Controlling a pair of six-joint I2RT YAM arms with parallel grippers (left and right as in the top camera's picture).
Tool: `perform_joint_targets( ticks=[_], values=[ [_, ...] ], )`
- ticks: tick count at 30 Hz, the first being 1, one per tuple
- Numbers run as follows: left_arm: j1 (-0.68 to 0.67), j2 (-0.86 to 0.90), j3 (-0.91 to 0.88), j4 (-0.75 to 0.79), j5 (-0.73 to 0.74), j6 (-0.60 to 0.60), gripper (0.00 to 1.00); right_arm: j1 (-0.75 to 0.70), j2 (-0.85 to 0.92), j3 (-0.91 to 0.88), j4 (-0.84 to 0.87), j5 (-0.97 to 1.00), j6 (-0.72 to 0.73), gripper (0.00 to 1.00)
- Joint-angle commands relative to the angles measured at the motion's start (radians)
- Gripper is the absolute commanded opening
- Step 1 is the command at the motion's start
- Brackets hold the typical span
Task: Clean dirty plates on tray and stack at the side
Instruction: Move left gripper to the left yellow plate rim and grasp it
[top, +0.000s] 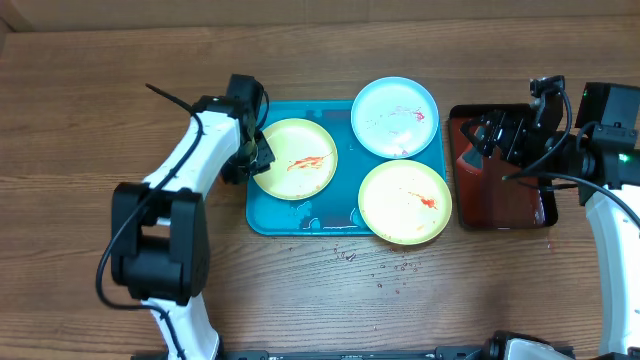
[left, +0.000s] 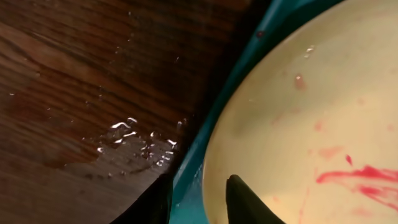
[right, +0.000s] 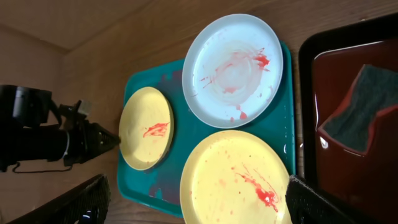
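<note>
Left wrist view: left fingers (left: 249, 202) part open, straddling rim of 9 o'clock yellow-green plate (left: 298, 124); nothing pinched.
Why: prob. lining up an edge grip, as plate lies flat in turquoise tray (top: 262, 215).
Others: blue-white plate (top: 395, 117) at 1 o'clock, 5 o'clock plate (top: 404, 202) riding over tray rim; all sauce-smeared.
Right fingers (right: 317, 205): spread wide, empty, above dark red tray (top: 500, 205) w/ sponge (right: 360, 102).
Room: tight betw. plate rim & tray wall; table (top: 80, 120) open at 9 o'clock.

I see a wooden table (top: 80, 90). A blue tray (top: 300, 215) and a red tray (top: 500, 205) lie on it, close together. Droplets (top: 350, 258) wet the wood.
</note>
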Motion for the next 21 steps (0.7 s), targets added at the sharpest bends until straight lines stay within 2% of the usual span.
perform_joint_targets(
  ticks=[1,7,13,21],
  values=[
    [-0.009,0.055,0.008,0.016,0.003,-0.037,0.27,-0.002,0.001,0.024,-0.002,0.023,-0.001,0.91],
    [-0.009,0.057,0.009,0.038,0.015,-0.035,0.24,-0.002,0.001,0.024,-0.002,0.023,-0.001,0.91],
    [-0.009,0.057,0.009,0.043,0.086,0.027,0.22,-0.002,0.001,0.024,-0.002,0.023,-0.001,0.91],
    [-0.027,0.058,-0.013,0.052,0.076,0.092,0.33,-0.002,0.001,0.024,-0.002,0.023,-0.001,0.91]
  ],
)
